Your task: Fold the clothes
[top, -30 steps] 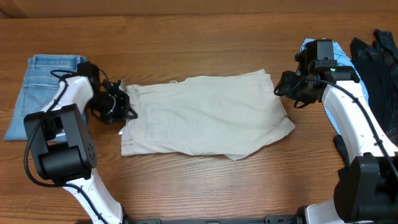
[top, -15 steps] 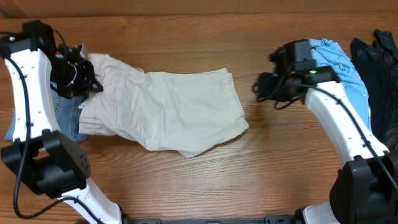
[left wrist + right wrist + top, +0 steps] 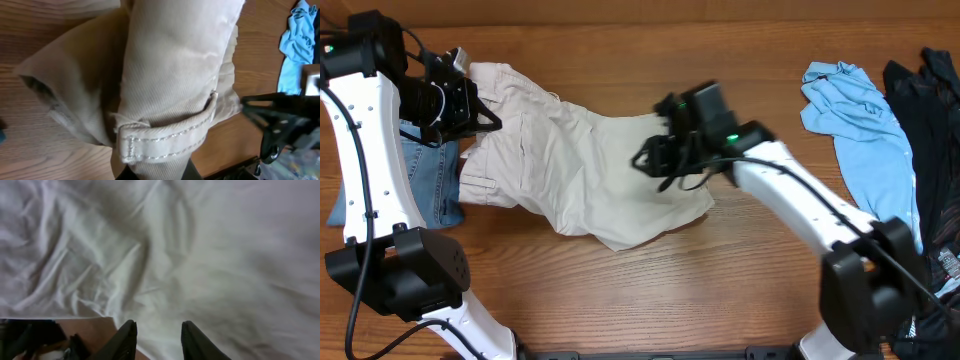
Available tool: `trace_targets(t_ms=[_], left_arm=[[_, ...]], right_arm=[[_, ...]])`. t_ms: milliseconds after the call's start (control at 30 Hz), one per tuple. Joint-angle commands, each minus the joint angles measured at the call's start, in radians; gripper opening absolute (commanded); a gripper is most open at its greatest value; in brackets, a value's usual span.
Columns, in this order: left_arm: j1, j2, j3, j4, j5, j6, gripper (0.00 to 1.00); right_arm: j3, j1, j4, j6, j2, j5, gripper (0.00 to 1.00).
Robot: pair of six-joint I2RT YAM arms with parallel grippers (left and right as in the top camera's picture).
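Overhead | shorts [image 3: 590,170] now dragged left across tabletop [image 3: 620,300], waistband [image 3: 165,140] end raised beside jeans [image 3: 435,190] | left jaws clenched on waistband | right jaws, apart and empty, now over shorts' right half | folding not started.

You had a wooden counter [image 3: 620,300] under everything, its grain running lengthwise. Toward the counter's left end lay blue denim jeans [image 3: 432,185], only partly showing. Toward the counter's right end a crumpled light blue shirt [image 3: 855,115] stretched from the far side toward the near side. At the counter's very right edge, just beside that shirt, sat a dark garment [image 3: 930,100], cut off by the frame. Your left wrist view caught the shirt [image 3: 300,40] again, on the counter's bare wood.
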Motion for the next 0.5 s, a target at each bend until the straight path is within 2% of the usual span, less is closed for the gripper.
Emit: trace_targets(t_ms=[0, 267, 467], left_arm=[[-0.022, -0.032, 0.031, 0.003, 0.057, 0.012, 0.04], [-0.064, -0.032, 0.031, 0.002, 0.058, 0.011, 0.04], [-0.103, -0.032, 0.031, 0.002, 0.07, -0.02, 0.04]], right_arm=[[0.004, 0.087, 0.053, 0.086, 0.045, -0.078, 0.31], [0.004, 0.215, 0.174, 0.172, 0.161, -0.09, 0.29], [0.004, 0.251, 0.277, 0.203, 0.246, -0.192, 0.29]])
